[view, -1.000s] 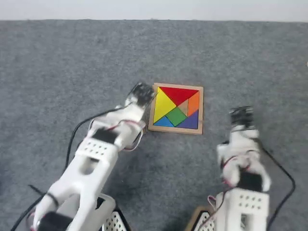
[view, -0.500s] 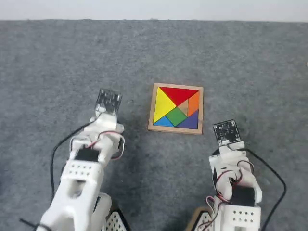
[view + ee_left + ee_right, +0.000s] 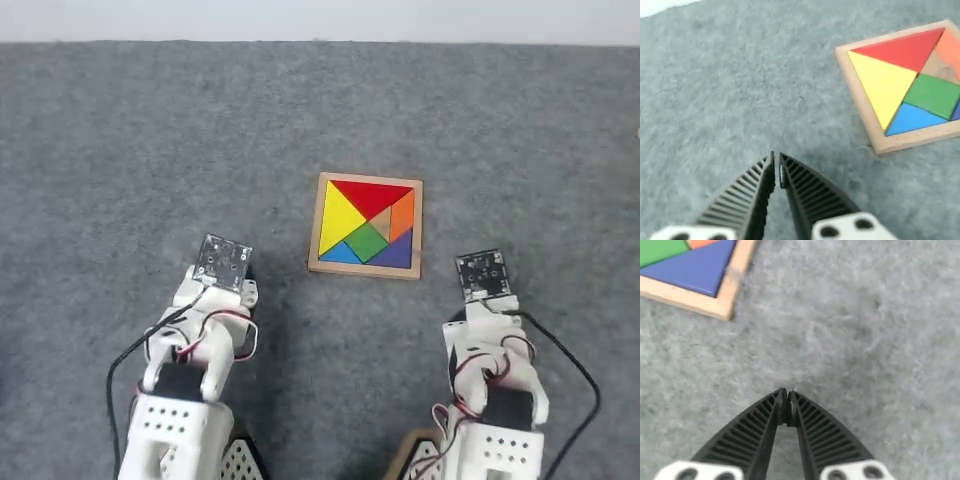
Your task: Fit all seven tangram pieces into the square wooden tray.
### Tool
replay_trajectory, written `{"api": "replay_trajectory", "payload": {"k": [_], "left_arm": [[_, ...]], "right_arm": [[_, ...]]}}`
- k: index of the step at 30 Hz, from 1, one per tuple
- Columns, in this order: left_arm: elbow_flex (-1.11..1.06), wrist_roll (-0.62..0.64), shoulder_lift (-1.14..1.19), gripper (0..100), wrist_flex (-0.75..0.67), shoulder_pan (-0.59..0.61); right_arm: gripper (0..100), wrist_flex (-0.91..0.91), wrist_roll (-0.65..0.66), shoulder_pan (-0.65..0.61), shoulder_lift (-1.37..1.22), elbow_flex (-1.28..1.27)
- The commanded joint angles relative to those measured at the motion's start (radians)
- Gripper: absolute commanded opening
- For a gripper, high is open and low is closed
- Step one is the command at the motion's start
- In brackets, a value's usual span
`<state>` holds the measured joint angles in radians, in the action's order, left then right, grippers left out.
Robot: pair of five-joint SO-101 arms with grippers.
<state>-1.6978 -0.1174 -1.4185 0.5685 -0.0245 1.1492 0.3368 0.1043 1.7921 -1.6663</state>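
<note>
In the high view, the square wooden tray [image 3: 314, 228] lay flat on the grey felt mat [image 3: 120, 150]. The red triangle [image 3: 372, 195], yellow triangle [image 3: 338, 218], green square [image 3: 368, 241], orange piece [image 3: 402, 212], light blue triangle [image 3: 340, 253] and dark blue piece [image 3: 396, 252] sat flush inside it. A wood-coloured patch at the tray's middle could have been an unpainted piece or bare floor; I could not tell which. The left arm [image 3: 195, 345] and right arm [image 3: 492, 355] stood nearer the camera than the tray, one off each near corner and both apart from it.

In the left wrist view, the left gripper [image 3: 776, 160] hung over the mat beside the tray's yellow edge, its jaws all but closed and holding nothing.

In the right wrist view, the right gripper [image 3: 786, 392] was closed and empty, off the tray's dark blue corner.

The tray looked stiff and light. Its thin, smooth pieces offered no edge to pinch, so the raised rim seemed the best hold, kept level so nothing spilled.
</note>
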Motion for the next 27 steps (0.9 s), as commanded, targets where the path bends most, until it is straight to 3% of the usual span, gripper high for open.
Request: {"api": "replay_trajectory", "payload": {"k": [1,6,13,27], "left_arm": [[0.007,-0.011,-0.138,1,0.138,-0.014],[0.007,-0.011,-0.229,1,0.255,-0.015],[0.007,-0.012,-0.304,1,0.571,-0.008],[0.013,-0.011,-0.374,1,0.66,-0.009]], "right_arm": [[1.2,-0.018,0.011,0.047,-0.008,-0.017],[1.2,-0.005,0.011,0.068,-0.015,-0.018],[1.2,0.008,0.009,0.067,-0.008,-0.018],[1.2,0.007,0.009,0.067,-0.008,-0.018]]}}
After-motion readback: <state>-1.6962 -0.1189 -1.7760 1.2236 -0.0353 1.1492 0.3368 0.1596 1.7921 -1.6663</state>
